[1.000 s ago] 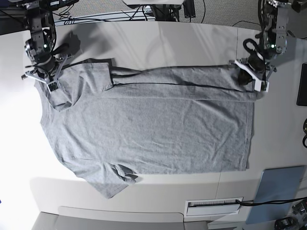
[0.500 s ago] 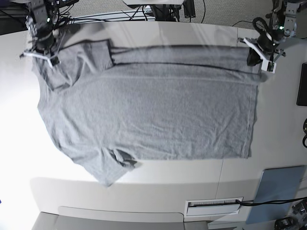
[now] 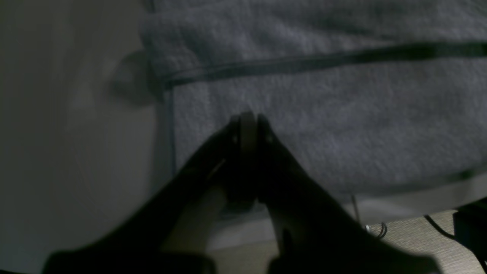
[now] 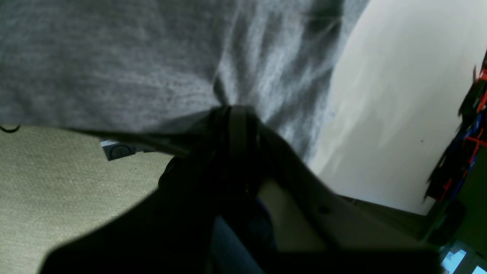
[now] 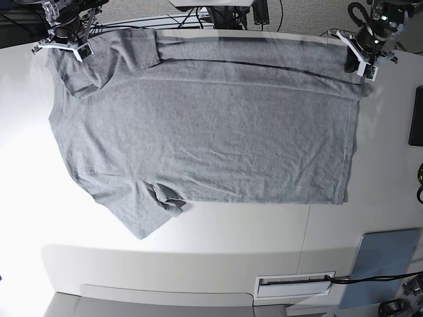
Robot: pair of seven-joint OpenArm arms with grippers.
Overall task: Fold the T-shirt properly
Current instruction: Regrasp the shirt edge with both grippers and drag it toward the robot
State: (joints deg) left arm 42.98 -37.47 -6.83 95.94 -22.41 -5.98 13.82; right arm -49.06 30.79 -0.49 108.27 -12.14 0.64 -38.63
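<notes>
The heather-grey T-shirt (image 5: 211, 132) lies spread on the white table (image 5: 231, 251), plain side up, its far edge lifted. My left gripper (image 5: 360, 63) is shut on the shirt's far hem corner at the top right of the base view. In the left wrist view the dark fingers (image 3: 247, 129) pinch the grey cloth (image 3: 323, 125). My right gripper (image 5: 65, 47) is shut on the shirt's far shoulder at the top left. The right wrist view shows its fingers (image 4: 236, 121) clamped on bunched cloth (image 4: 133, 76). One sleeve (image 5: 149, 214) lies folded at the near left.
A blue-grey pad (image 5: 380, 264) lies at the near right corner. A white label holder (image 5: 294, 285) sits at the front edge. Cables and equipment (image 5: 218, 13) lie beyond the table's far edge. A dark object (image 5: 416, 115) is at the right edge.
Both grippers have pulled the shirt's far edge toward the table's far side, and the whole shirt has slid and stretched flatter. The fold along the far edge is still there.
</notes>
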